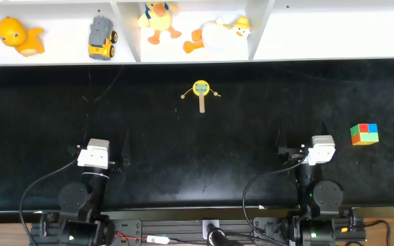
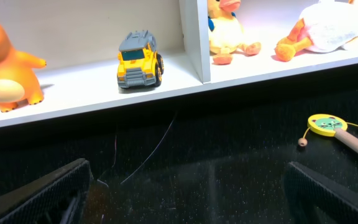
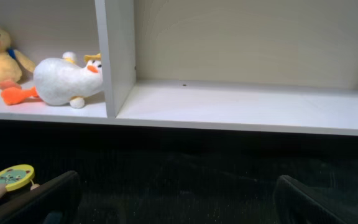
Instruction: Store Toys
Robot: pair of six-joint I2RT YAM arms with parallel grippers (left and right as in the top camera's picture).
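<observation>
A small rattle drum (image 1: 201,91) with a yellow head and wooden handle lies on the black mat (image 1: 197,171), in front of the shelf's middle; it also shows as the drum (image 2: 337,129) and the drum (image 3: 8,179). A multicoloured cube (image 1: 364,134) sits at the mat's right side. My left gripper (image 1: 104,145) is held raised near the front left, open (image 2: 191,208), nothing between its fingers. My right gripper (image 1: 301,142) is held raised near the front right, open (image 3: 179,210), also holding nothing. The cube lies to the right of it.
A white shelf (image 1: 320,51) runs along the back. Its left bay holds an orange figure (image 1: 20,35) and a yellow truck (image 1: 102,37); the middle bay holds a yellow duck plush (image 1: 159,20) and a white goose plush (image 1: 216,34). A divider (image 3: 114,56) bounds the right bay (image 3: 247,106).
</observation>
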